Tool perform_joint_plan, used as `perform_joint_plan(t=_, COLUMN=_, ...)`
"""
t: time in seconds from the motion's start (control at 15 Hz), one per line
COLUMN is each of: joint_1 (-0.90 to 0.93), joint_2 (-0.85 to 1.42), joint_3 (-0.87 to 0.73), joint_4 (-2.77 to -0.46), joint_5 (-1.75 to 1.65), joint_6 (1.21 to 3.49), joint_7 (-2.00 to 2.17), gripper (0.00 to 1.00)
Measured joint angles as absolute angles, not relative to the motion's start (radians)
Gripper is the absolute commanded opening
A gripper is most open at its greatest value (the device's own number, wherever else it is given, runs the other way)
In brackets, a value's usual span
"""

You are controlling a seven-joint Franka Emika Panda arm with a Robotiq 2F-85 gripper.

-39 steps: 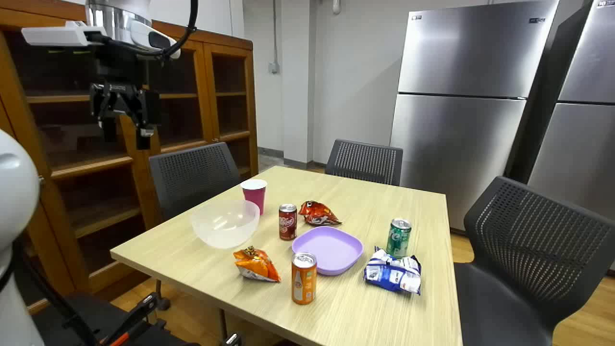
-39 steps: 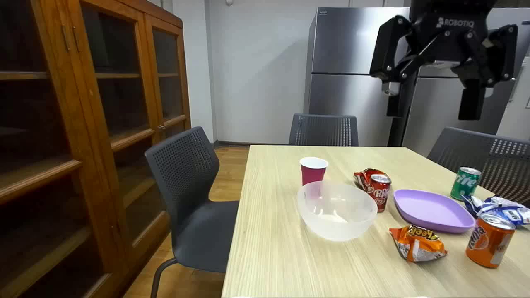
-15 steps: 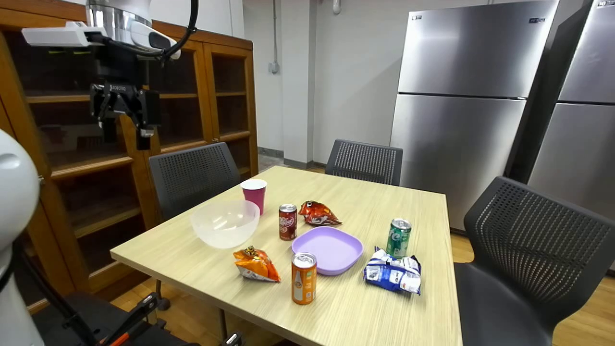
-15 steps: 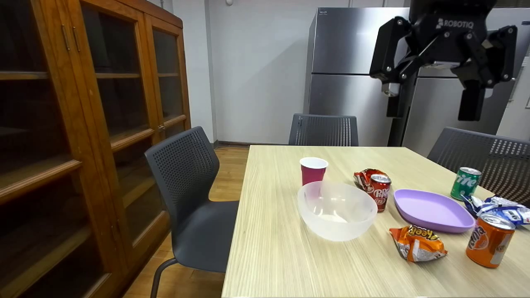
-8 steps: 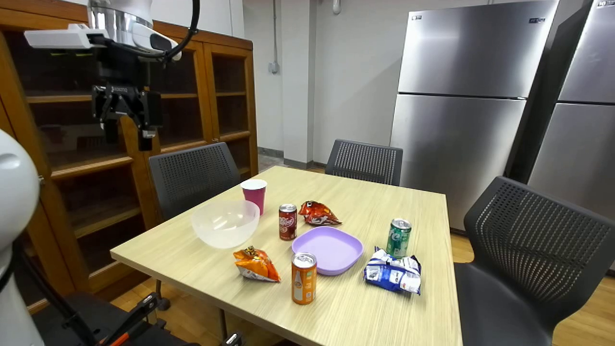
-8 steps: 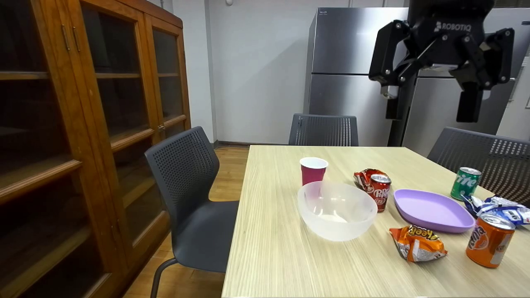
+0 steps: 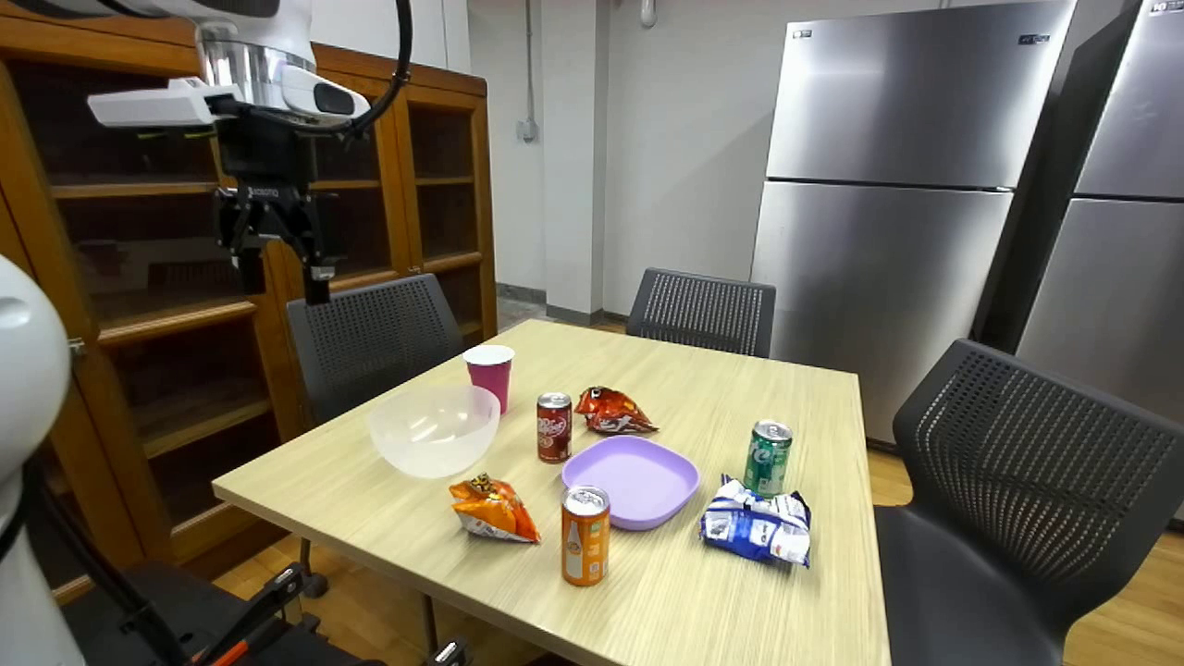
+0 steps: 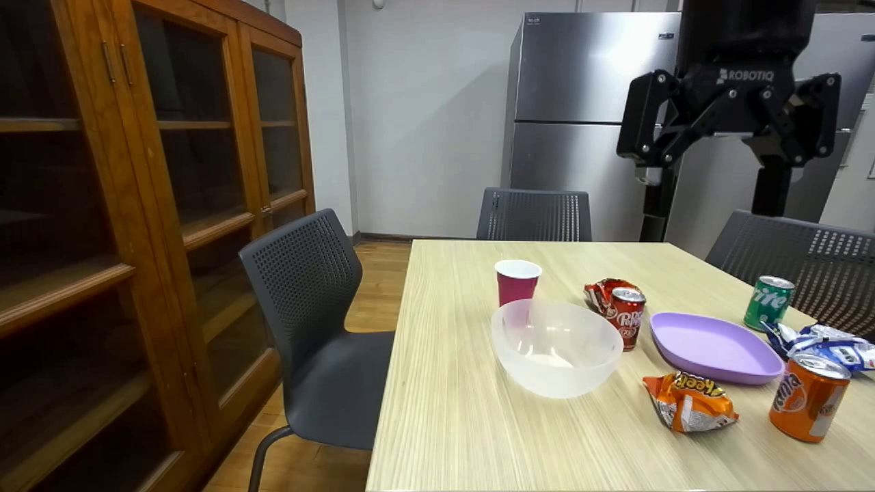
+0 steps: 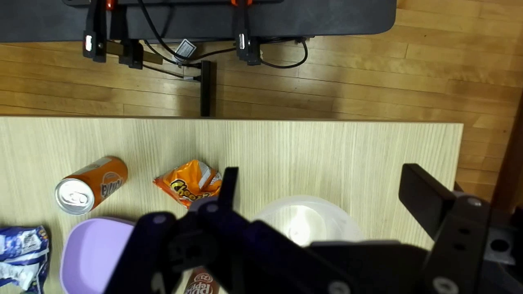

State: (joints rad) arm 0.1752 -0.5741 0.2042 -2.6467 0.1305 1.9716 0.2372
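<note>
Wrist view: gripper [image 9: 318, 179] wide apart, nothing held, bowl [image 9: 304, 222] below; pink cup [image 8: 517, 283] in both exterior views only.

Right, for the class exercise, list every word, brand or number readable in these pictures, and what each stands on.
"ROBOTIQ": gripper
"Dr Pepper": dark red can
"23": same can
"fanta": orange can
"Chee", rest unclear: orange bag
"ite", start turned away: green can
"10": corner label, refrigerator at the picture's right edge
Too small or blurred: blue-and-white bag, red bag, the wider-showing refrigerator's badges, white tag among the cables.
</note>
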Motion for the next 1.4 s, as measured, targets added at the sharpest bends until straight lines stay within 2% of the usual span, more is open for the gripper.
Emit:
perform_joint_plan(t=0.73, joint_1=0.113, joint_2=-0.543, joint_3=0.025, joint_4=-2.779, joint_5=0.084, joint_6=2.195, joint_7=0.033, gripper=1.00)
perform_joint_plan(t=1.4, joint_1=0.082, joint_2=-0.305, joint_3=-0.073, joint_4=-2.782, joint_5=0.084, joint_6=2.404, joint_7=-0.172, gripper=1.00)
